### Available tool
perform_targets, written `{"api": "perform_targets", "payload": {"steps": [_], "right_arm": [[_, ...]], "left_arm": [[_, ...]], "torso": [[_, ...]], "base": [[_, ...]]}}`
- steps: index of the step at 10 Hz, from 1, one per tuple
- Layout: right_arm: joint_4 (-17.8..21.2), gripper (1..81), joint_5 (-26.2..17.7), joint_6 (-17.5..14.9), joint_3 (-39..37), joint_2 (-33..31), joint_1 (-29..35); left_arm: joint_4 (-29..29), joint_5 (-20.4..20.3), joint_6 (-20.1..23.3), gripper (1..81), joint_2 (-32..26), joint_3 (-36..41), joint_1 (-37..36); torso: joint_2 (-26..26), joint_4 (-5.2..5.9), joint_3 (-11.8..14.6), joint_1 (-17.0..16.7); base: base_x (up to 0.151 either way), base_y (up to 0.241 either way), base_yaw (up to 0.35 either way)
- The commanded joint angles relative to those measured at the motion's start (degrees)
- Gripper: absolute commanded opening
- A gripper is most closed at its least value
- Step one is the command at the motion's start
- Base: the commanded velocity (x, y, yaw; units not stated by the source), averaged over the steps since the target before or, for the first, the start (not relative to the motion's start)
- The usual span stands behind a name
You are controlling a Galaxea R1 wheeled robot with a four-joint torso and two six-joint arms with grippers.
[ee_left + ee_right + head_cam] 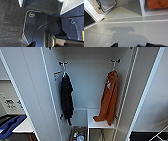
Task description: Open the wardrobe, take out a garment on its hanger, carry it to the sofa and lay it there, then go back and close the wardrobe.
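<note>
**Wardrobe open, orange garment on its hook**

From my wrist cameras I cannot tell whether either of my claws is wide or narrow. In the right wrist view, dark tips point(114, 45) at the picture's edge are all I see of that claw, hanging before a pale wardrobe door point(125, 30) where my own shadow falls. Past that door runs the white base of the wardrobe point(87, 79), and a fold of the orange garment point(109, 97) lies on a white shelf point(156, 11) inside it. A woven basket point(95, 6) sits off to the side. My left wrist camera looks down along my own dark plate to dark carpet point(11, 25), with a dark tip point(31, 44) of that claw at the picture's edge.

From my head camera, the wardrobe stands with both doors swung wide. The orange garment hangs on its white hanger point(113, 65) from a hook at the right of the interior, its lower end resting on the white shelf. A black garment point(67, 98) hangs from a hook at the left, well apart from the orange one. Below it sits a bin of small mixed items point(78, 135). Outside the left door, something blue point(10, 125) lies over a white surface.
</note>
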Motion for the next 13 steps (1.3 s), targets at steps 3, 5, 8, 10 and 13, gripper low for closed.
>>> {"api": "perform_targets", "payload": {"steps": [3, 5, 8, 10, 13], "right_arm": [[2.42, 81.1, -2.59, 5.13, 1.14, -2.14, 6.64], [4.00, 81.1, -2.42, 7.58, 0.18, -5.81, 6.12], [5.85, 81.1, -2.15, 10.14, 0.79, -10.93, 5.15], [9.44, 81.1, 1.25, 10.41, 4.89, -13.19, 3.48], [19.97, 81.1, 7.84, 11.36, 20.35, -21.63, 3.13]], "left_arm": [[0.70, 2.00, -0.06, 81.1, -0.79, -0.19, -1.97], [0.61, 1.91, -0.06, 81.1, -0.88, -0.19, -1.97], [0.70, 1.91, -0.06, 81.1, -0.79, -0.02, -1.97], [0.70, 1.82, -0.06, 81.1, -0.88, -0.02, -1.97], [0.70, 1.82, -0.06, 81.1, -0.79, -0.02, -1.97]], "torso": [[0.00, 0.00, 0.00, 0.00], [0.00, 0.00, 0.00, 0.00], [0.00, 0.00, 0.00, 0.00], [0.00, 0.00, 0.00, 0.00], [0.00, 0.00, 0.00, 0.00]], "base": [[0.000, 0.000, 0.000], [0.000, 0.000, 0.000], [0.000, 0.000, 0.000], [0.000, 0.000, 0.000], [0.000, 0.000, 0.000]]}}
